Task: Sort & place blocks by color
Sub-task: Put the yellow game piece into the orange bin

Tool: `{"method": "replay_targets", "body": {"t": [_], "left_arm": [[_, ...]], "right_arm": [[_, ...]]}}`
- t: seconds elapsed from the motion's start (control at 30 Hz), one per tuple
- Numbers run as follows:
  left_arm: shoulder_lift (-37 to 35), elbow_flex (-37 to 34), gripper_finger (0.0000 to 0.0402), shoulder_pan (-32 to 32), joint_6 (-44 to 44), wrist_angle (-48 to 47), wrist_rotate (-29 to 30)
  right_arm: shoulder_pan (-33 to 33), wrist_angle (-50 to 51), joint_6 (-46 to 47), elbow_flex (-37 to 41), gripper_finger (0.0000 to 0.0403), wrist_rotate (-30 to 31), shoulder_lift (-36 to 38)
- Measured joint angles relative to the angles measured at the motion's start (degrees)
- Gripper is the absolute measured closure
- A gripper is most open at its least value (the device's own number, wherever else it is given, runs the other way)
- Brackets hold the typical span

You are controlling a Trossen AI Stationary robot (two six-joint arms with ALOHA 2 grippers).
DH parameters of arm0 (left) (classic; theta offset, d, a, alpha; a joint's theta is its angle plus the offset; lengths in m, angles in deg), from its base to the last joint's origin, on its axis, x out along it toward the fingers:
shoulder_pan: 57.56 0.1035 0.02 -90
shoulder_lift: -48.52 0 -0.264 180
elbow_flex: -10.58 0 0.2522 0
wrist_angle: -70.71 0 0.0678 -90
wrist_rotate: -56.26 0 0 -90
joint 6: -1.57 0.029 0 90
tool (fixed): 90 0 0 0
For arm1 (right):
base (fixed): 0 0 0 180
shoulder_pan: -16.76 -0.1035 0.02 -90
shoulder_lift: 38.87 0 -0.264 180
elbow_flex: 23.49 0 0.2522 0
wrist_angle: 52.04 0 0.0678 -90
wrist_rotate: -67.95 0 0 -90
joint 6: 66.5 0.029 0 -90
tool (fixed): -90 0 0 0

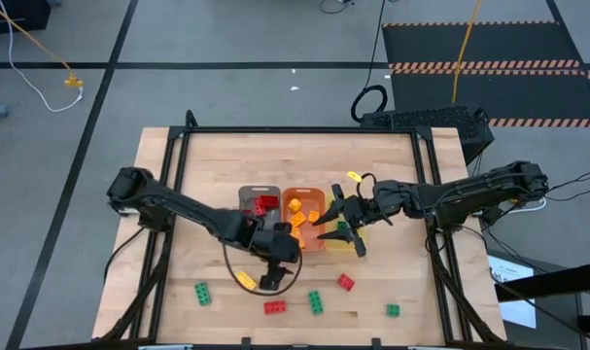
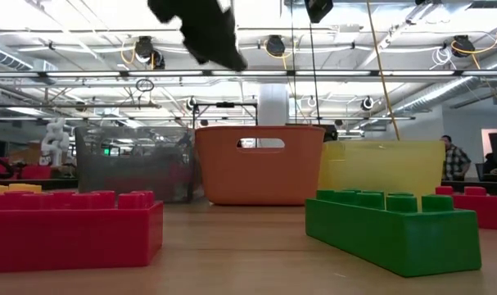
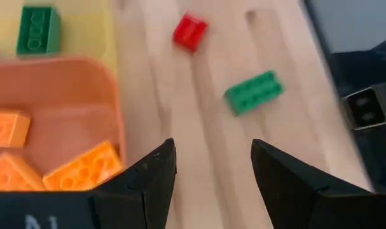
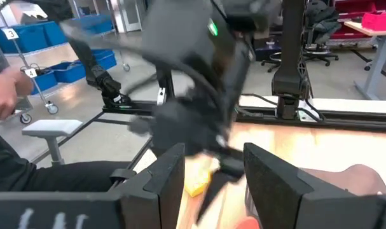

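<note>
**A:** Where is the left tool point(image 3: 213, 159) sitting?

**B:** It is hovering over bare counter point(image 1: 178, 224), just beside the near edge of the orange tray point(image 1: 302, 194). Its fingers are standing apart and nothing is lying between them.

**A:** And the right tool point(image 1: 326, 216)?

**B:** It is reaching in from the right side and hanging over the meeting of the orange tray and the yellow tray point(image 1: 357, 222). Its fingers are also standing apart, and I am seeing nothing held in them.

**A:** Where are the blocks lying?

**B:** Some are already sitting in trays. A red block point(image 1: 265, 204) is resting in the grey tray point(image 1: 248, 194), orange blocks point(image 3: 84, 166) are lying in the orange tray, and a green block point(image 3: 37, 28) is lying in the yellow tray.

**A:** What is lying loose?

**B:** Along the near part of the counter, a green one point(image 1: 203, 292) is sitting far left and a yellow one point(image 1: 244, 279) is lying near the left arm. Then come a red one point(image 1: 274, 307), a green one point(image 1: 316, 301), another red one point(image 1: 345, 282) and a small green one point(image 1: 393, 310) far right. The yellow piece point(image 1: 354, 177) beyond the yellow tray is a tag on the right arm's cable.

**A:** Anyone showing behind?

**B:** A person point(image 2: 454, 160) is standing far off in the room.
</note>
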Motion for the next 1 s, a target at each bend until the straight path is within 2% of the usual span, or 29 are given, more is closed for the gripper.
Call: {"method": "replay_targets", "body": {"t": [0.13,0.23,0.4,0.63,0.77,1.0], "left_arm": [[-1.92,0.47,0.0197,-2.0,-1.14,-7.54,0.34],[-3.05,0.1,0.0197,-4.33,-1.76,-15.07,3.02],[-3.03,0.09,0.0197,-8.31,-1.62,-22.56,5.95],[-3.01,-0.61,0.0193,-13.01,-1.68,-25.66,6.01],[-1.96,-2.7,0.0163,-14.01,-2.1,-24.72,5.99],[3.02,-5.38,0.0078,-14.02,-0.58,-23.38,6.5]], "right_arm": [[-0.02,0.61,0.0,0.02,0.025,0.0,0.0],[-0.02,0.72,0.0,0.02,0.025,0.0,-0.01],[-0.02,1.02,0.01,0.02,0.025,-0.01,-0.02],[-0.28,1.05,0.38,0.02,0.025,-0.09,-0.02],[-0.6,0.9,0.06,0.02,0.025,-0.11,-0.02],[-0.61,0.61,0.02,0.02,0.025,-0.11,-0.02]]}}
